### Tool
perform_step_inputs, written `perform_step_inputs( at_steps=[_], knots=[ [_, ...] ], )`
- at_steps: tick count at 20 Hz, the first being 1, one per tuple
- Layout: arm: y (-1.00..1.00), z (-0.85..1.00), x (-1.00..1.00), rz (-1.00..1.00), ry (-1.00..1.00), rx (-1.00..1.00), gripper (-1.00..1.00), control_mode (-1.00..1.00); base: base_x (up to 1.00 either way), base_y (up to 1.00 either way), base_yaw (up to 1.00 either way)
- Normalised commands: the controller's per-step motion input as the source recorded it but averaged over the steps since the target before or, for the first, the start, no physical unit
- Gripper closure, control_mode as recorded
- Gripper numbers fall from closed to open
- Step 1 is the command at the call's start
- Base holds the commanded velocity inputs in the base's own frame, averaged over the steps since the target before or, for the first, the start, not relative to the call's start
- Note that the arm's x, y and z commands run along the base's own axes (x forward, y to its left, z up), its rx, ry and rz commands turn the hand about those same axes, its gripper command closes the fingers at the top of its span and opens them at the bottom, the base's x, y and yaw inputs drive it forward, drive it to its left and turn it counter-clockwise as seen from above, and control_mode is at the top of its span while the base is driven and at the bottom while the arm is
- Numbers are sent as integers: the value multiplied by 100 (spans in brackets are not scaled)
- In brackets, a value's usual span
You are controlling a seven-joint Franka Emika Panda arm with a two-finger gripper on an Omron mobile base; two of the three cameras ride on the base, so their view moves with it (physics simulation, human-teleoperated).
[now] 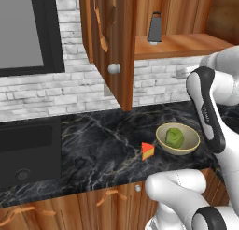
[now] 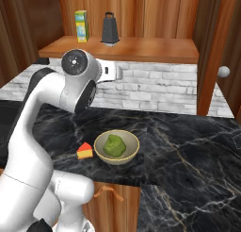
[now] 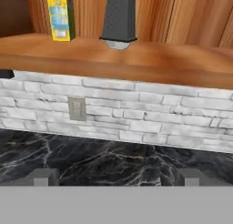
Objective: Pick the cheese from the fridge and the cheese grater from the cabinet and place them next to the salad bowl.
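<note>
The cheese grater (image 1: 154, 28) (image 2: 110, 30) (image 3: 119, 18) stands upright on the wood shelf of the open cabinet (image 1: 182, 44). On the black marble counter (image 1: 93, 140) the salad bowl (image 1: 177, 138) (image 2: 116, 147) holds green lettuce. The orange cheese (image 1: 147, 150) (image 2: 85, 151) with its red rind lies just left of the bowl, almost touching it. My gripper (image 3: 116, 177) is open with nothing between its widely spread fingertips (image 3: 43, 176). It hangs below the shelf edge, facing the brick wall, with the grater above and ahead. The fridge is out of view.
A yellow-green carton (image 2: 82, 26) (image 3: 59, 13) stands left of the grater on the shelf. The open cabinet door (image 1: 109, 46) with its round knob (image 1: 114, 68) juts out over the counter. A wall outlet (image 3: 76, 108) sits in the bricks. A dark sink (image 1: 28, 149) lies left.
</note>
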Motion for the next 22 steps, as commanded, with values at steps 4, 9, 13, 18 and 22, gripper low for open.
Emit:
perform_step_inputs(
  at_steps=[4, 9, 13, 18, 22],
  knots=[
    [-3, 84, 0, 0, 0, -10, -100, -100, 0, 0, 0],
    [-14, 51, 13, 0, 0, 4, -100, -100, 0, 0, 0],
    [-2, 13, 63, 1, 1, 9, -100, -100, 0, 0, 0],
    [0, 12, 86, 14, 0, 15, -100, -100, 0, 0, 0],
    [-1, 20, 68, 20, 0, 13, -100, -100, 0, 0, 0]
  ],
)
